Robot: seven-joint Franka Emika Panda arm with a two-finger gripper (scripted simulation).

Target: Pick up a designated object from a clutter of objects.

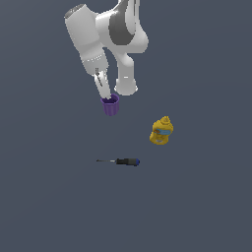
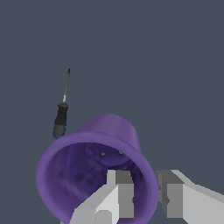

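Note:
The purple cup (image 1: 111, 106) with ribbed sides stands upright just below the arm's white wrist in the exterior view. In the wrist view the purple cup (image 2: 109, 135) fills the lower half, with its open mouth facing the camera. My gripper (image 1: 105, 94) reaches down onto its rim on the exterior view's far side. In the wrist view my gripper (image 2: 145, 181) straddles the rim wall, with one finger (image 2: 120, 188) inside the cup and the other outside. The jaws are close together on the wall.
A yellow squeeze bottle (image 1: 161, 131) with a blue label lies to the exterior view's right of the cup. A thin black-and-blue-handled screwdriver (image 1: 125, 161) lies nearer the camera and also shows in the wrist view (image 2: 61, 118). The surface is plain grey.

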